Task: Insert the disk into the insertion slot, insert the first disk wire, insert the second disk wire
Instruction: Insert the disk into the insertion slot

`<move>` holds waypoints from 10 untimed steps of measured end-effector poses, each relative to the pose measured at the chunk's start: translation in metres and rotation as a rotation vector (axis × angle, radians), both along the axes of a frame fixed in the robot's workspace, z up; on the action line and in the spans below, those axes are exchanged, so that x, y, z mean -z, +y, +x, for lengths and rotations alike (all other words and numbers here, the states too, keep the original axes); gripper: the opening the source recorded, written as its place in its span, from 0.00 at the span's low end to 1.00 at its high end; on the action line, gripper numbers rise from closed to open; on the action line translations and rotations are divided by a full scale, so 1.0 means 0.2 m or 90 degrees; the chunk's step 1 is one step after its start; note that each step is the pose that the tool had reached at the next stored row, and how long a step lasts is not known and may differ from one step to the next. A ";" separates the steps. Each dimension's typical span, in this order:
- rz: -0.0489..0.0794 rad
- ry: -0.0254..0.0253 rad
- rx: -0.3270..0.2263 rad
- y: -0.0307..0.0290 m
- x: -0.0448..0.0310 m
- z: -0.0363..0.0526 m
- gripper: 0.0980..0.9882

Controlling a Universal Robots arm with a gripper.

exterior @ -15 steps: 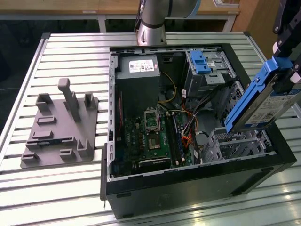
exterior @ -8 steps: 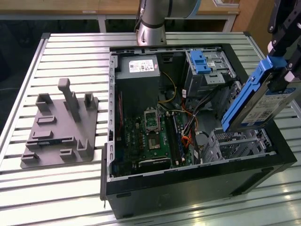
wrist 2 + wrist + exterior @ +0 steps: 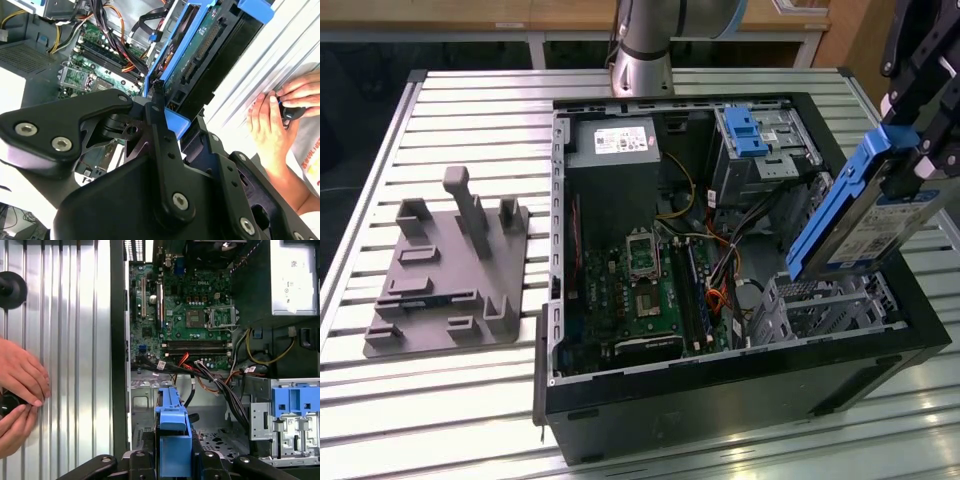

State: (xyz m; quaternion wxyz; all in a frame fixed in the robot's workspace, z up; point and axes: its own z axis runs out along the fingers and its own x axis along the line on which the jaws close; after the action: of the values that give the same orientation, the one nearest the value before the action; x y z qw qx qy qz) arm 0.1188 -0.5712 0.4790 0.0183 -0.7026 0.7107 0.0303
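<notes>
Blue plastic frames the disk (image 3: 850, 215), which the gripper (image 3: 908, 160) holds up by its upper end. It hangs steeply tilted over the open computer case (image 3: 720, 400), at the exterior view's right. Its lower end is just above the insertion slot (image 3: 825, 305), the grey perforated cage at the near corner of the case, and not yet inside it. Whether the two touch is unclear.

The exterior view also takes in the slatted metal tabletop (image 3: 470, 110) and a grey fixture plate (image 3: 440, 280) lying beside the case at the exterior view's left.

In the second wrist view the black fingers (image 3: 160, 125) pinch the blue carrier edge of the disk (image 3: 200, 45), whose connector side faces the camera. A person's hands (image 3: 280, 120) rest on the tabletop just outside the case wall. The first wrist view shows those hands (image 3: 20, 385) closed around a small dark object. It looks down along the carrier (image 3: 172, 435) to the cage floor (image 3: 217, 436), with loose orange and black wires (image 3: 215, 380) just beyond and the taller bay with its blue latch (image 3: 295, 397) to one side.

Labels: a white one on the disk's flat face, and another on the power supply (image 3: 610, 140); neither print is legible.
</notes>
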 end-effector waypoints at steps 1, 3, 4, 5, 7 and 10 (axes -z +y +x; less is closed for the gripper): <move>0.000 0.0000 0.000 0.000 0.004 0.000 0.30; 0.000 0.0000 0.000 0.002 0.010 0.000 0.30; 0.000 0.0000 0.000 0.003 0.013 0.001 0.30; 0.000 0.0000 0.000 0.004 0.015 0.002 0.30; 0.000 0.0000 -0.001 0.006 0.019 0.004 0.30; 0.000 0.0000 -0.001 0.006 0.021 0.005 0.30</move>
State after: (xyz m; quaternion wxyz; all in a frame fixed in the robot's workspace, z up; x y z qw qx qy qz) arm 0.1198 -0.5700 0.4749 0.0183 -0.7030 0.7103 0.0303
